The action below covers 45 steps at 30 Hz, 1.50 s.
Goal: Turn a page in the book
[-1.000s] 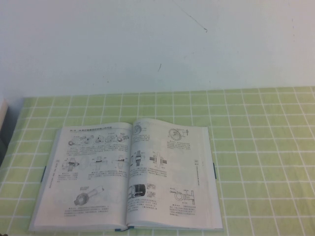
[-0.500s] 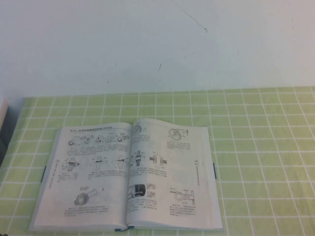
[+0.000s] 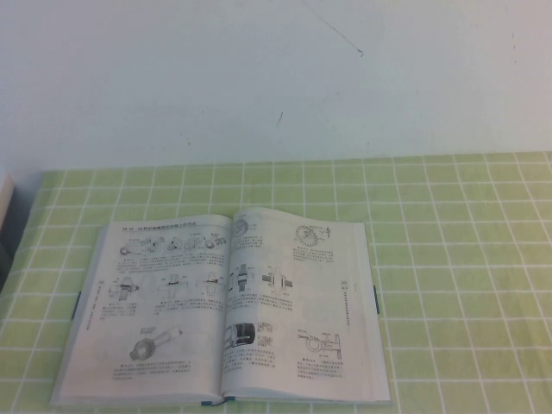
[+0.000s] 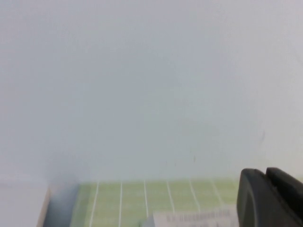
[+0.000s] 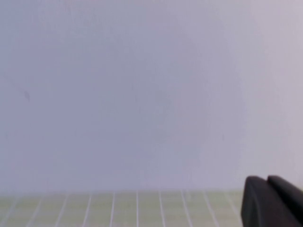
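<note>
Green checked cloth (image 3: 448,259) bears the book (image 3: 224,310), laid open and flat, page (image 3: 297,310) unturned. Left gripper (image 4: 271,198) and right gripper (image 5: 272,201) are held clenched, aloft, facing the wall.

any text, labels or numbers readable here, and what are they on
None can be read.
Captions and headings on the open book: too small and blurred.
Print strip on the page in the left wrist view: blurred.
Green checked tablecloth, wall: no text.
</note>
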### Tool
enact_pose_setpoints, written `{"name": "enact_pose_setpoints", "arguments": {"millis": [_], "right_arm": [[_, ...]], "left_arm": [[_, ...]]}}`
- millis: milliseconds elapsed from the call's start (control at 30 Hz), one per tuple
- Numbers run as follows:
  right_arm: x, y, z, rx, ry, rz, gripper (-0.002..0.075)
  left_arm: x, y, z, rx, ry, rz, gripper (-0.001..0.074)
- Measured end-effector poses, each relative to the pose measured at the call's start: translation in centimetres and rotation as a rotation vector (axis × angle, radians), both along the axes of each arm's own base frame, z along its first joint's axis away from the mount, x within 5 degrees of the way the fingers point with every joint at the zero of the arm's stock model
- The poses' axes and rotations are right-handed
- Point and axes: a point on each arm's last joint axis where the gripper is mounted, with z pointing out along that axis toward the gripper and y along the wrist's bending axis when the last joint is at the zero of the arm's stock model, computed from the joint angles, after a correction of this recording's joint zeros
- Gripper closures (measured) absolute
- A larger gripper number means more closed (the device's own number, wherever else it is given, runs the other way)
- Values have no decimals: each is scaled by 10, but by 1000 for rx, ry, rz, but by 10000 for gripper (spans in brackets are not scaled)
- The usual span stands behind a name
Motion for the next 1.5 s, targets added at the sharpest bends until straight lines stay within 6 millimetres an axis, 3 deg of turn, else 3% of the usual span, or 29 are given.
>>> {"name": "enact_pose_setpoints", "arguments": {"millis": [300,500,633,800,1033,1300,1500], "right_arm": [[-12,0,42,32,-490,14,729],[-14,0,45,51,-532,11,729],[-11,1,51,16,-371,14,729],[-18,1,75,-12,-140,-10,729],[-7,4,102,48,215,40,729],[46,24,119,12,617,342,729],[94,37,113,7,735,584,729]], "left_arm": [[-7,4,26,-42,-299,37,738],[-7,7,26,-162,-283,37,738],[-9,4,41,-174,-183,0,738],[-17,-1,79,-159,-90,-56,738],[14,-10,101,-117,259,-99,738],[77,-20,91,-71,651,-114,738],[116,-22,66,-27,792,-102,738]]}}
